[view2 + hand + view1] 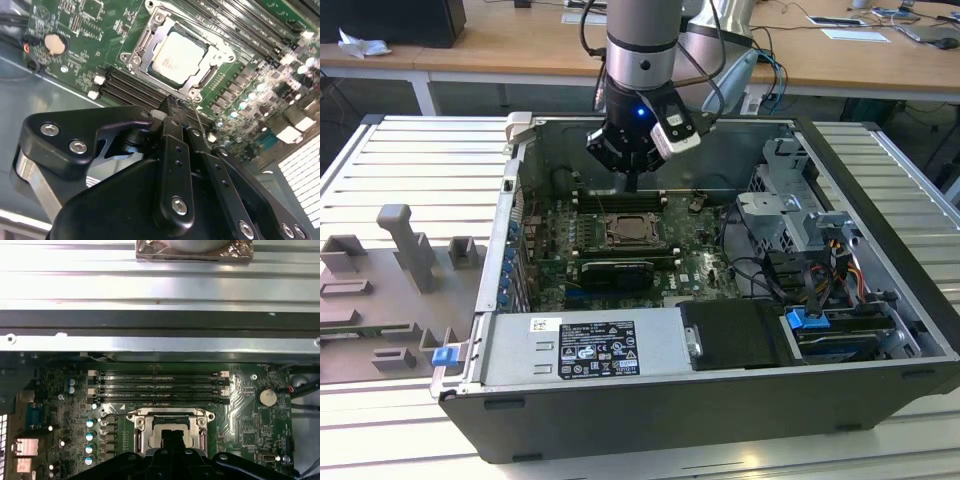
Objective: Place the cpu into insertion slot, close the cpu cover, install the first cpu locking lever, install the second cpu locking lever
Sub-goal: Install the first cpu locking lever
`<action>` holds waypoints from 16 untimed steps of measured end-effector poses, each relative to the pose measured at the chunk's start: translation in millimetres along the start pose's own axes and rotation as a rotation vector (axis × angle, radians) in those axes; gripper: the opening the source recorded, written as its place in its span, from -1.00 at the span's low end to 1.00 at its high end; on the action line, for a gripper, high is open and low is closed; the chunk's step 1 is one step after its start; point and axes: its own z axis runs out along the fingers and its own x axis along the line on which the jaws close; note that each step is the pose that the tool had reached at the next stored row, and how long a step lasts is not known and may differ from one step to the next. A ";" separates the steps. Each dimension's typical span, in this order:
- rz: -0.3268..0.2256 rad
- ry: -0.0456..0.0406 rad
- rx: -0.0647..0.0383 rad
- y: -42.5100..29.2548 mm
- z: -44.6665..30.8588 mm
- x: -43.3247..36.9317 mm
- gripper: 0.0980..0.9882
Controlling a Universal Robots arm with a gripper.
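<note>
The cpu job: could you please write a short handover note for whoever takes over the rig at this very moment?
Gripper: shut, apparently empty, poised low over the board just beside the slot.
Cpu: seated in the slot, silver face up.
Cover: down, framing the cpu.
Done: cpu placed, cover closed.
Left: the locking levers. One thin lever runs by the gripper's tip; I cannot tell whether it is latched.
</note>
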 end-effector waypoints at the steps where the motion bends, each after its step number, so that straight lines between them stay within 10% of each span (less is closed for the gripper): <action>1: -0.010 0.0010 0.000 0.0 0.0 0.0 -0.98; 16: -0.032 -0.0020 -0.015 -1.1 6.4 48.9 -0.98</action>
